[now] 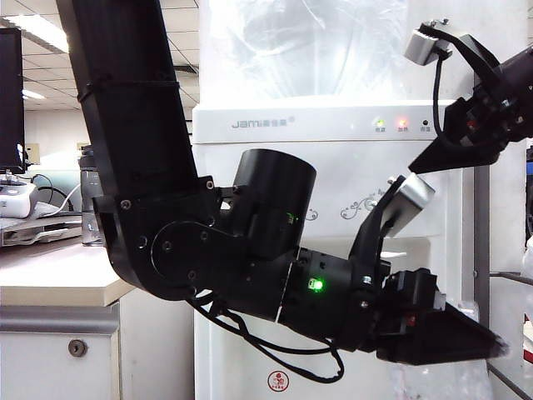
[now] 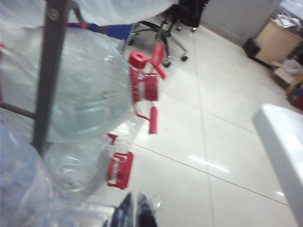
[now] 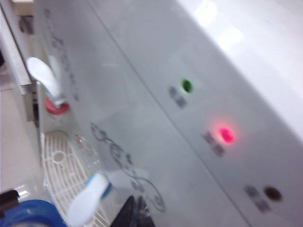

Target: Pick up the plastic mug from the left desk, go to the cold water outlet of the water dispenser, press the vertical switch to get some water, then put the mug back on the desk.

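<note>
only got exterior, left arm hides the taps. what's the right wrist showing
observer: The red-ringed tap and the blue-ringed cold outlet over a white tray; the right gripper, shut, aims at the dispenser front.
operator: and the left gripper
observer: The left gripper, shut, is low by the dispenser's side, facing clear jugs with red caps.
operator: mug in it
observer: Cannot tell; the left wrist view shows no mug clearly.

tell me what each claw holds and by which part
Right claw, up at the dispenser: nothing. Left claw, low beside the dispenser: shut, clear blur at tips, cannot tell.
</note>
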Available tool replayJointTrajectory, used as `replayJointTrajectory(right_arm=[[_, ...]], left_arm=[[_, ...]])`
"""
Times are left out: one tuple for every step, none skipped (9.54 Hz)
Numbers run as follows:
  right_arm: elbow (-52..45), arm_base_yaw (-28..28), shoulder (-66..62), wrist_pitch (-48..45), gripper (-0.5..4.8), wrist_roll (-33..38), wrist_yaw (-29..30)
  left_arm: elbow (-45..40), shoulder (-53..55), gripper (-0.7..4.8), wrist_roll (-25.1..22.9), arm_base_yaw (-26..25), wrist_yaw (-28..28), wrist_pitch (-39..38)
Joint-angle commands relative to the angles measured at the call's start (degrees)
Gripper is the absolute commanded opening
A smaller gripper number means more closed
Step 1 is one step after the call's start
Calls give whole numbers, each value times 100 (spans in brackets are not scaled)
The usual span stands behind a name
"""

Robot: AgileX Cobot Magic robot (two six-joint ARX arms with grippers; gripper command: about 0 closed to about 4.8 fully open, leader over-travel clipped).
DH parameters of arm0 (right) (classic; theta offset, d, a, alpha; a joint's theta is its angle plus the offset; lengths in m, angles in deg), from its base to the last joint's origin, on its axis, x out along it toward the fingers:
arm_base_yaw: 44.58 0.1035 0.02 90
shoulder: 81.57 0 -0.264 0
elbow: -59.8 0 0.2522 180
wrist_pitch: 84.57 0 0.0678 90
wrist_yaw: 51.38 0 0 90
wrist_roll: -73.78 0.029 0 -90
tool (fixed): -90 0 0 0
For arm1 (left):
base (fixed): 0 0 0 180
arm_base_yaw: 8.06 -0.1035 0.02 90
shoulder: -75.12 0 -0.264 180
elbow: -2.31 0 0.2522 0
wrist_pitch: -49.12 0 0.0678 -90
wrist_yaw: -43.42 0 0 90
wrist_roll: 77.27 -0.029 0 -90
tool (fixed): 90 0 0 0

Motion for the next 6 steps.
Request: replayJointTrajectory(right_arm=[[20,-7,72,-144,-1,35,-48],[20,-20,103,-234,-1,190,-48],[20,-59,125,-378,-1,389,-44],[24,-90,162,-459,-1,516,-42],[26,-90,236,-555,-1,654,-44],[28,-90,337,-603,-1,728,-46]], left_arm=[[35,-74,-6,-122,98,-55,428],[35,-74,-6,-122,107,-55,575],[35,-74,-6,-122,133,-26,640],[35,-77,-6,-122,136,-15,684],[33,-103,-6,-125,138,-15,691],[33,-120,-6,-127,142,-13,734]])
